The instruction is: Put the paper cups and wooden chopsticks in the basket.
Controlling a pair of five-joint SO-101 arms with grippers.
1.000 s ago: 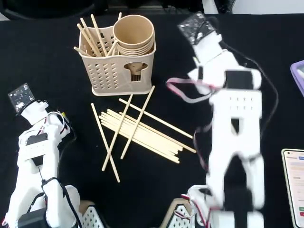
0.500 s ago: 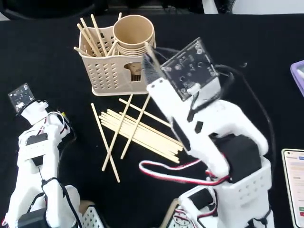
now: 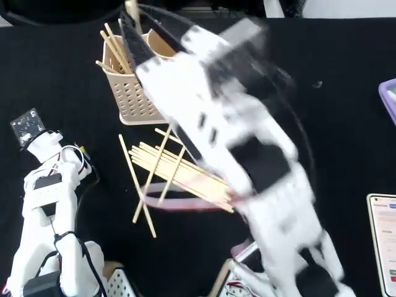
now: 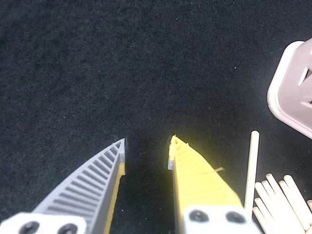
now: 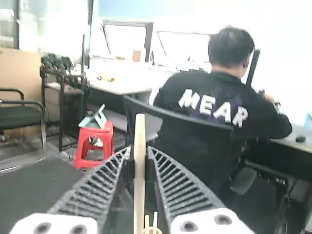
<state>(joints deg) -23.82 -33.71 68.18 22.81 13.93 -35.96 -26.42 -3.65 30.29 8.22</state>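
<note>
My right gripper (image 5: 140, 151) is shut on one wooden chopstick (image 5: 140, 127), which sticks out past the fingertips. From above, that arm stretches across the table and the right gripper (image 3: 132, 20) hangs over the beige basket (image 3: 127, 93), hiding part of it. The basket holds several chopsticks (image 3: 114, 43) and a stack of paper cups (image 3: 158, 44). A loose pile of chopsticks (image 3: 179, 173) lies on the black cloth in front of the basket. My left gripper (image 4: 146, 142) is open and empty just above the cloth, near the basket's corner (image 4: 292, 92) and some chopstick ends (image 4: 253, 161).
The left arm (image 3: 46, 185) stands at the table's left side. A phone (image 3: 383, 241) lies at the right edge and a purple object (image 3: 390, 93) sits further back on the right. Black cloth (image 3: 62, 74) covers the table.
The right arm has swung from the right side of the table across to above the basket, carrying the chopstick. The left arm has not moved.
</note>
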